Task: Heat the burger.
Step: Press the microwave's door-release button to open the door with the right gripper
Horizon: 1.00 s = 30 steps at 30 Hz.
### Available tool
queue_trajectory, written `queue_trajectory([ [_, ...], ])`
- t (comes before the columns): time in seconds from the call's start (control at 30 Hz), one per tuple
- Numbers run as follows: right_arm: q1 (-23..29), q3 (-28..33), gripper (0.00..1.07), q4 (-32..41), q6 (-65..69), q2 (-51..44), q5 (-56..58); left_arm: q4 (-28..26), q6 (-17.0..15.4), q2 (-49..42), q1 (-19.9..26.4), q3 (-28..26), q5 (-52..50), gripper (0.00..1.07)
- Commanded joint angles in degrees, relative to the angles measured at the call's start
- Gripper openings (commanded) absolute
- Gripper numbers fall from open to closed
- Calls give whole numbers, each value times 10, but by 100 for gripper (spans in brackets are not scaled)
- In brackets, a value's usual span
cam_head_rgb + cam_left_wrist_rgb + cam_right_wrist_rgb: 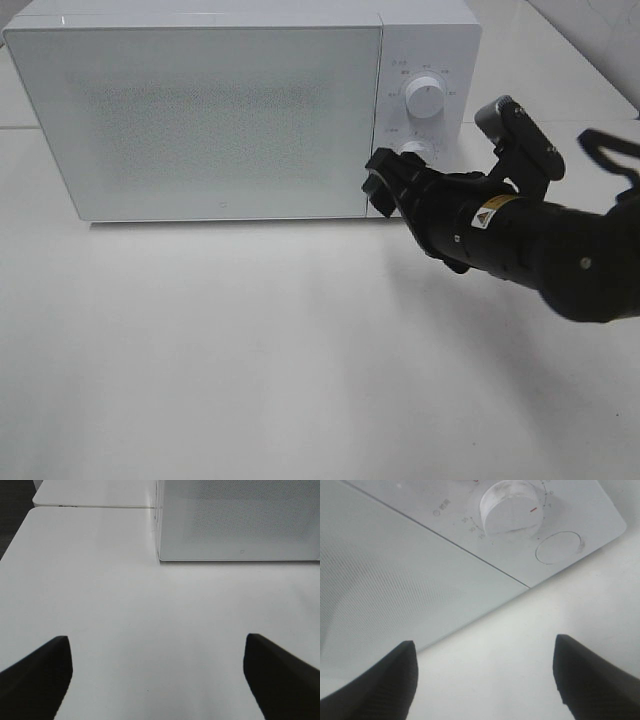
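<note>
The burger is out of sight, perhaps behind the shut door of the microwave (200, 110) at the table's far edge, so setting the lower dial (418, 150) seems left for the right gripper (380, 186), spread empty like the left gripper (157, 677).

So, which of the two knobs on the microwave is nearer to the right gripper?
The lower knob: the right gripper hangs close in front of it, while the upper knob stands well clear above.

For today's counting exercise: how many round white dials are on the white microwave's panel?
2. The upper round white dial sits high on the panel; the lower round white dial sits below, partly hidden by the black right gripper.
</note>
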Motion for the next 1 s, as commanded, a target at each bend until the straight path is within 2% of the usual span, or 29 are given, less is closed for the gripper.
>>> queue_trajectory([
  [0.03,-40,-3,74,-57,-97,-51,130,-5,-2,-15,-1,2,-7,87],
  [0.07,-65,-8,73,-96,-122,-76,207,-5,-2,-15,-1,2,-7,87],
  [0.13,-75,-14,73,-113,-130,-89,242,-5,-2,-15,-1,2,-7,87],
  [0.17,-98,-30,73,-161,-143,-116,340,-5,-2,-15,-1,2,-7,87],
  [0.23,-105,-40,73,-179,-144,-126,381,-5,-2,-15,-1,2,-7,87],
  [0.27,-116,-63,73,-222,-151,-150,480,-5,-2,-15,-1,2,-7,87],
  [0.3,-117,-77,73,-245,-154,-163,527,-5,-2,-15,-1,2,-7,87],
  [0.33,-117,-77,73,-245,-154,-163,527,-5,-2,-15,-1,2,-7,87],
  [0.37,-117,-104,73,-284,-153,-191,608,-5,-2,-15,-1,2,-7,87],
  [0.47,-115,-129,73,-308,-178,-235,700,-5,-2,-15,-1,2,-7,87],
  [0.77,-115,-132,74,-305,-241,-383,800,-5,-2,-15,-1,2,-7,87],
  [1.0,-115,-132,79,-307,-241,-505,889,-5,-2,-15,-1,2,-7,87],
])
